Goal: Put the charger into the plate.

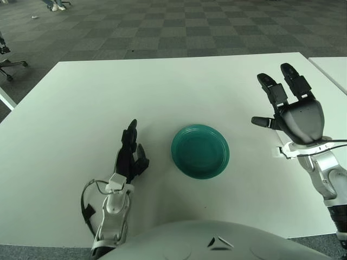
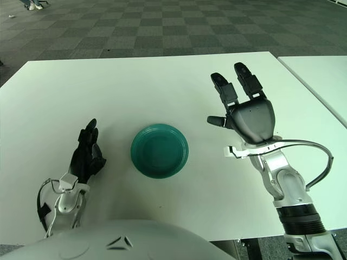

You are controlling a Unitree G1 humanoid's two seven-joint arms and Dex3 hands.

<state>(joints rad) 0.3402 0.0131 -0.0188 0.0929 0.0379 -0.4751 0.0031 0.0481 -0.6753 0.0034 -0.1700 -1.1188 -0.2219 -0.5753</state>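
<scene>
The right hand [image 1: 295, 114] hovers, fingers spread and empty, right of the plate [image 1: 200, 150], hiding the charger, probably light, rigid, best pinched by its sides.

A broad white rectangular desk [image 1: 81, 108] fills most of the view, its matte top evenly lit. Beyond its far edge lies a grey checkered carpet floor [image 1: 179, 27] of alternating darker and lighter squares. A second white desk [image 1: 332, 67] stands just beside it on the right. At the far left, a black office-chair base [image 1: 10, 64] shows.
</scene>
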